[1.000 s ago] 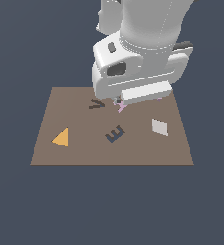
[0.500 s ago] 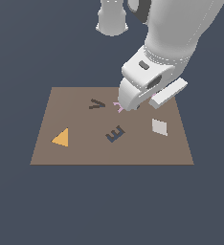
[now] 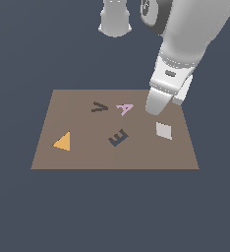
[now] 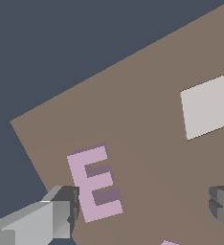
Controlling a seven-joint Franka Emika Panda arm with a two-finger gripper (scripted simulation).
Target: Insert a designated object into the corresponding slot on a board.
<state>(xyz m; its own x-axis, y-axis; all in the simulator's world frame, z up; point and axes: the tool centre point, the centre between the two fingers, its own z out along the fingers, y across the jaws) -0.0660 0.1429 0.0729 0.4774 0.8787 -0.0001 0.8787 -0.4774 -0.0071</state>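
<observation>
Pink E piece [image 4: 95, 183]: flat pale pink-lilac letter lying on the brown board [image 4: 147, 76] near one edge, seen only in the wrist view; in the exterior view the arm hides it
Gripper [image 4: 147, 213]: hangs low over the board; in the wrist view one grey finger [image 4: 61, 213] sits just beside the piece and the other finger shows at the far side of the frame
Finger state: spread well apart, clamped on nothing; the piece lies between them but closer to one finger
Slot [image 3: 118, 137]: dark navy E-shaped recess, tilted, near the middle of the board, unfilled
Piece to slot: well apart; the gripper stands toward the exterior view's right, near the white diamond [image 3: 163, 130], and the slot lies to the exterior view's left of it
Other marks: pink A [image 3: 125, 108], dark V [image 3: 100, 107], orange triangle [image 3: 63, 142]
Done: the gripper is near the piece but not yet lined up with it
Left: lining up, closing on the piece, lifting, carrying it to the recess, turning it to match the tilt, and seating it; judged from this, the task is at an early stage
</observation>
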